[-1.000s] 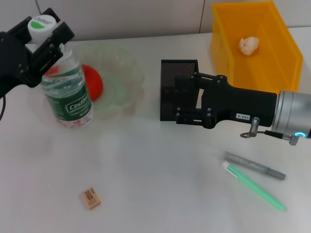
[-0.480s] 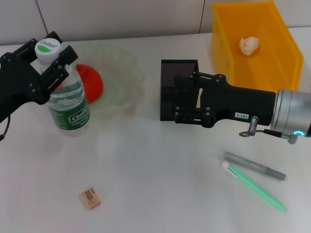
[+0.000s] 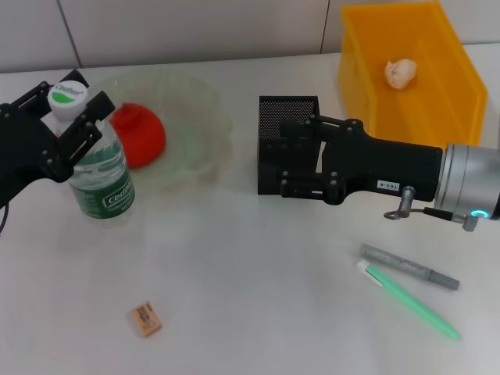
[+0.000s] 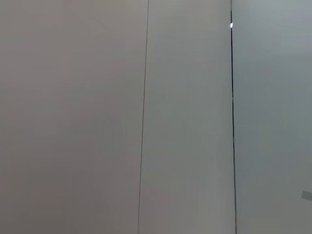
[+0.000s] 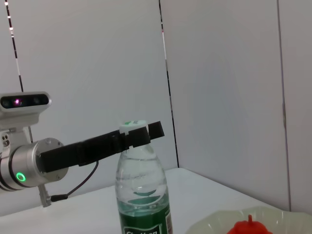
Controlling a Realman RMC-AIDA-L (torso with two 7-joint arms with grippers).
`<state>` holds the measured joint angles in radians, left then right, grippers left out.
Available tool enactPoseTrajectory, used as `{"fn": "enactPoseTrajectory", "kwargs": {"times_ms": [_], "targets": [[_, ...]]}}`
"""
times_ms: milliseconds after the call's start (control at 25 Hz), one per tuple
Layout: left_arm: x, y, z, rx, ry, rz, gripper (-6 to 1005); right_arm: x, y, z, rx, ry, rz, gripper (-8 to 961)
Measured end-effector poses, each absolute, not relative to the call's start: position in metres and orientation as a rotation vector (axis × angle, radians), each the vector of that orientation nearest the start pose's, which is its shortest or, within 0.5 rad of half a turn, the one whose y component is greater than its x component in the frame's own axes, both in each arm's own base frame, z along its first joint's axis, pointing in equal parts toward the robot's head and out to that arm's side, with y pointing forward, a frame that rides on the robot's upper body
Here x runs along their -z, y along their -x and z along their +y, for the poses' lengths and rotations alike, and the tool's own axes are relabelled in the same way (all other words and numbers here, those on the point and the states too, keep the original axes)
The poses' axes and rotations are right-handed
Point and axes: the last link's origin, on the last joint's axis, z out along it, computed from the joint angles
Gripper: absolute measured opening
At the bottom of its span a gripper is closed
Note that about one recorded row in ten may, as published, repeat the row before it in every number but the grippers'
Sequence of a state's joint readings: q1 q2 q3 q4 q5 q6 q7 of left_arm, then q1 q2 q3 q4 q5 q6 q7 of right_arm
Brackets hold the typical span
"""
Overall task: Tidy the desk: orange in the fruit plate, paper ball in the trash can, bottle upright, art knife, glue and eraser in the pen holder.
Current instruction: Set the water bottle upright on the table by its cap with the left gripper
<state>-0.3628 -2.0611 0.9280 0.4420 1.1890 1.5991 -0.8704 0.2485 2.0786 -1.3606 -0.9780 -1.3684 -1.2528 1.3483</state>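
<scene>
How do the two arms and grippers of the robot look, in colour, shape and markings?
The left gripper is matte black with flat, angular fingers; a thin black cable hangs beside it. In the right wrist view its arm ends in a silver cylinder with a glowing green ring. The right gripper is a long black boxy body with a small white label, joined to a silver-grey cylindrical wrist that bears a blue-green light and a small metal fitting.

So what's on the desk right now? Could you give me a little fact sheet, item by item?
bottle: upright, beside the fruit plate
left gripper: fingers around the bottle's white cap
orange: in the fruit plate
paper ball: in the trash can
eraser: lying on the desk, near edge
pen holder: standing mid-desk
right gripper: at the pen holder's front
two pens: loose on the desk, right side
</scene>
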Motion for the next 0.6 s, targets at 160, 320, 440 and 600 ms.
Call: {"fn": "enactPoseTrajectory", "kwargs": {"times_ms": [160, 320, 440, 600], "targets": [[-0.021, 0.273, 0.302, 1.177, 2.179, -0.309, 475, 0.016, -0.217, 0.313, -0.872, 2.588, 0.407, 774], [-0.017, 0.278, 0.3, 1.148, 2.168, -0.324, 476, 0.016, -0.215, 0.313, -0.873, 2.59, 0.402, 774], [-0.015, 0.28, 0.299, 1.141, 2.163, -0.333, 477, 0.016, -0.215, 0.313, -0.874, 2.591, 0.401, 774], [-0.015, 0.284, 0.3, 1.128, 2.142, -0.357, 478, 0.017, -0.214, 0.313, -0.878, 2.597, 0.397, 774]]}}
